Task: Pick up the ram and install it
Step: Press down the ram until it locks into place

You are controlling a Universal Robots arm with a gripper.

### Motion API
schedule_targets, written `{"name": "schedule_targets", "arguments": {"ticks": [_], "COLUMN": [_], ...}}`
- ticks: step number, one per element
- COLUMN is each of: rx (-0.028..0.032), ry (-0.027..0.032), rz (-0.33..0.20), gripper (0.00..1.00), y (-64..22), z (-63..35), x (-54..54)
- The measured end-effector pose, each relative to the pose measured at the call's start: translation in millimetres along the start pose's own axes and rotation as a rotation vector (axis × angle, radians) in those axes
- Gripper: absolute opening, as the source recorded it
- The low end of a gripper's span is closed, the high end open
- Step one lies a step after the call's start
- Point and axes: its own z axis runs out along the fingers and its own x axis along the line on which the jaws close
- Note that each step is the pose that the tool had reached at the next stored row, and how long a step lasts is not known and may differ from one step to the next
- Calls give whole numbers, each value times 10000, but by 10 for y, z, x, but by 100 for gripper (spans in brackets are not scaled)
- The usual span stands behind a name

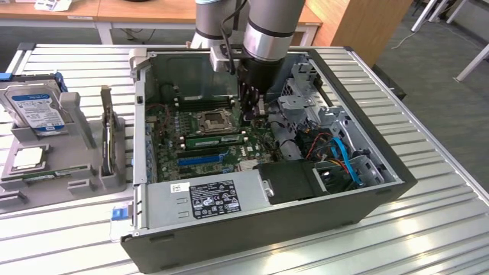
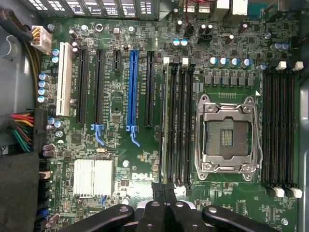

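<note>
The ram (image 1: 216, 139), a thin green stick, stands on edge in a memory slot beside the CPU socket (image 1: 212, 121) inside the open computer case (image 1: 367, 154). In the wrist view the ram (image 2: 166, 121) shows edge-on in the outermost slot of the bank next to the socket (image 2: 227, 135). My gripper (image 1: 258, 113) hangs inside the case, just past the ram's end toward the exterior view's right. The wrist view shows the gripper (image 2: 164, 187) shut over that end of the slots, with nothing visible between the fingers.
A drive cage (image 1: 306, 97) and cables (image 1: 340, 154) crowd the case on the exterior view's right; the power supply (image 1: 210, 197) lies at the near side. A grey holder (image 1: 77, 186) outside the case carries a hard drive (image 1: 34, 106) and an upright card (image 1: 107, 134).
</note>
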Motion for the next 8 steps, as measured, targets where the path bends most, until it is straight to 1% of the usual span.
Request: {"name": "schedule_targets", "arguments": {"ticks": [5, 8], "rx": [0, 1], "ry": [-2, -2], "rz": [0, 0], "gripper": [10, 10], "y": [0, -1], "z": [2, 22], "x": [0, 0]}}
